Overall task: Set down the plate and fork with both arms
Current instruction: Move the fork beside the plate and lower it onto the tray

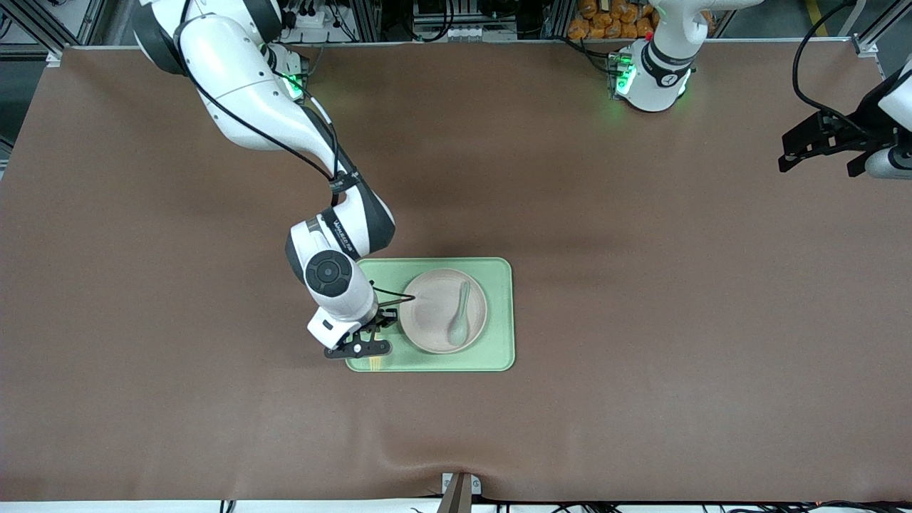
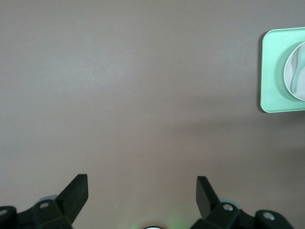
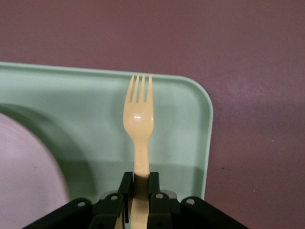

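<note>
Gripping the pale yellow fork by its handle, the right gripper hangs low over the light-green tray, at the tray corner nearest the front camera on the right arm's end. The fork's tines point along the strip of tray beside the beige-pink plate, which sits on the tray with a grey-green spoon lying in it. Whether the fork touches the tray yet cannot be told. The risk, as I judge it, is the narrow strip: released askew, the fork could ride up on the plate's rim or hang over the tray's edge. The left gripper waits with fingers spread wide over bare table, well apart from the tray.
</note>
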### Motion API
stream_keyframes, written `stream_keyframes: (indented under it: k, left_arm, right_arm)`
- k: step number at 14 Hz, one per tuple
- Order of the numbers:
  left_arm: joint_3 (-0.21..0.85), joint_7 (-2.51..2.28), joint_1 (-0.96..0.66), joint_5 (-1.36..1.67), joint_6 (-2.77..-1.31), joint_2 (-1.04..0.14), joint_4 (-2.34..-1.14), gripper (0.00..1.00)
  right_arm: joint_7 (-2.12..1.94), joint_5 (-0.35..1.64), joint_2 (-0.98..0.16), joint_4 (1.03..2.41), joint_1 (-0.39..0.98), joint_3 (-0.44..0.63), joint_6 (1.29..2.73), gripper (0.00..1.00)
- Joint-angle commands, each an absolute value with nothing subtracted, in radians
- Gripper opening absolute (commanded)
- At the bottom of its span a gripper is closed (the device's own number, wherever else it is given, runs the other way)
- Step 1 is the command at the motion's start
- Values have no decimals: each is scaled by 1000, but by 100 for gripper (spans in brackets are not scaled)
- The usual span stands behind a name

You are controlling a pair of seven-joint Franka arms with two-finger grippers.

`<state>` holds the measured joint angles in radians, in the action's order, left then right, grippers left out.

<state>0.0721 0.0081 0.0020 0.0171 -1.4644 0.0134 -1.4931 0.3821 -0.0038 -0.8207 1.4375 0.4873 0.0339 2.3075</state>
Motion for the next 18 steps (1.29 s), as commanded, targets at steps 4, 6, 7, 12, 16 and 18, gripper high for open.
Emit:
stream_keyframes:
  k: [4,6,7,12,16,18]
  left_arm:
    - [78,26,3,-8,-1463,12,-1485,100]
    - [78,26,3,-6,-1463,12,-1485,100]
    - [78,26,2,-6,-1462,12,-1485,100]
    - [78,26,0,-6,-1468,12,-1485,100]
    - [78,26,2,-8,-1468,8,-1485,100]
    - [78,26,0,-8,-1468,8,-1485,100]
  right_arm:
    - [422,38,-741,1582,472,14,2375,13]
    - [422,37,-741,1580,474,15,2372,74]
    - [417,37,-738,1577,474,14,2370,100]
    - [411,40,-713,1439,445,18,2177,100]
    - [403,31,-623,1359,347,18,2011,100]
    - [368,14,-562,1358,304,21,1924,100]
